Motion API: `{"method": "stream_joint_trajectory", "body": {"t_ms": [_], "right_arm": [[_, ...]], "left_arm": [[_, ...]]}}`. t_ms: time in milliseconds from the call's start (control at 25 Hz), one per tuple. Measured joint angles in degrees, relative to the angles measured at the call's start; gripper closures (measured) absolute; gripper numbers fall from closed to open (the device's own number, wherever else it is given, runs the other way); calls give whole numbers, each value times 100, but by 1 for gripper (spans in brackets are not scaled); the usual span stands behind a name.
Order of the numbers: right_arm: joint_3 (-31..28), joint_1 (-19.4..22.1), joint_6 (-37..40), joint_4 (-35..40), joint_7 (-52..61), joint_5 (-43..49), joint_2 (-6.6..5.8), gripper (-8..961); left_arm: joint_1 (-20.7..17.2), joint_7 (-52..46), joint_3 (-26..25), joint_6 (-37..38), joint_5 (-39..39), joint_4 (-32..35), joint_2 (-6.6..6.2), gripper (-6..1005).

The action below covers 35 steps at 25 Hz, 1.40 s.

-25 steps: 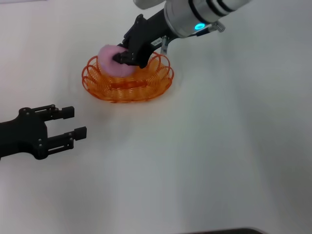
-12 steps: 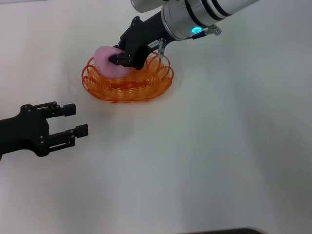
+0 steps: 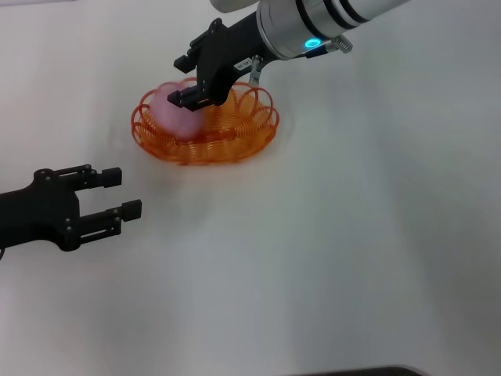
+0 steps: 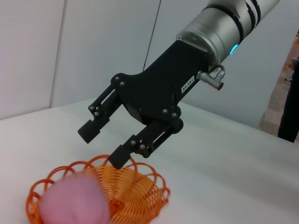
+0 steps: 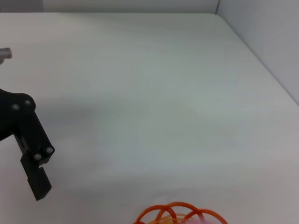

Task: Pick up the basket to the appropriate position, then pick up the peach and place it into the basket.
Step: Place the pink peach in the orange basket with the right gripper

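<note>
The orange wire basket (image 3: 235,137) stands on the white table at the back left of middle. The pink peach (image 3: 176,113) lies inside it at its left end, free of any fingers. My right gripper (image 3: 181,78) hangs open just above the peach and the basket's left rim. The left wrist view shows the same: the open right gripper (image 4: 100,144) above the peach (image 4: 74,203) in the basket (image 4: 140,196). My left gripper (image 3: 121,193) is open and empty, low over the table to the front left of the basket. The right wrist view shows the basket's rim (image 5: 180,212).
The white table (image 3: 352,235) spreads out on all sides of the basket. The left gripper's finger (image 5: 35,163) shows in the right wrist view. A pale wall stands behind the table in the left wrist view.
My right gripper has opened. The peach has dropped into the basket's left end. The left arm has stayed put.
</note>
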<state>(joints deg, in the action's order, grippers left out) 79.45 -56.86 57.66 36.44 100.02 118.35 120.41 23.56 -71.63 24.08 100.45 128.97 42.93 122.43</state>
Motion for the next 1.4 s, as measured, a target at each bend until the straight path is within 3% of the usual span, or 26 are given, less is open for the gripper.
{"method": "stream_joint_trajectory", "body": {"t_ms": [640, 920, 1240, 1400], "right_arm": [[0, -17, -6, 43, -15, -59, 0, 38], [-80, 91, 325, 220, 73, -63, -40, 39], [-406, 975, 1302, 1419, 408, 88, -206, 42], [-826, 1396, 1825, 1841, 518, 617, -243, 45]], "left_arm": [[12, 0, 9, -17, 6, -4, 0, 367], [14, 0, 8, -24, 5, -4, 0, 368], [-12, -2, 9, -8, -2, -3, 0, 368], [-17, -25, 9, 14, -5, -3, 0, 368]]}}
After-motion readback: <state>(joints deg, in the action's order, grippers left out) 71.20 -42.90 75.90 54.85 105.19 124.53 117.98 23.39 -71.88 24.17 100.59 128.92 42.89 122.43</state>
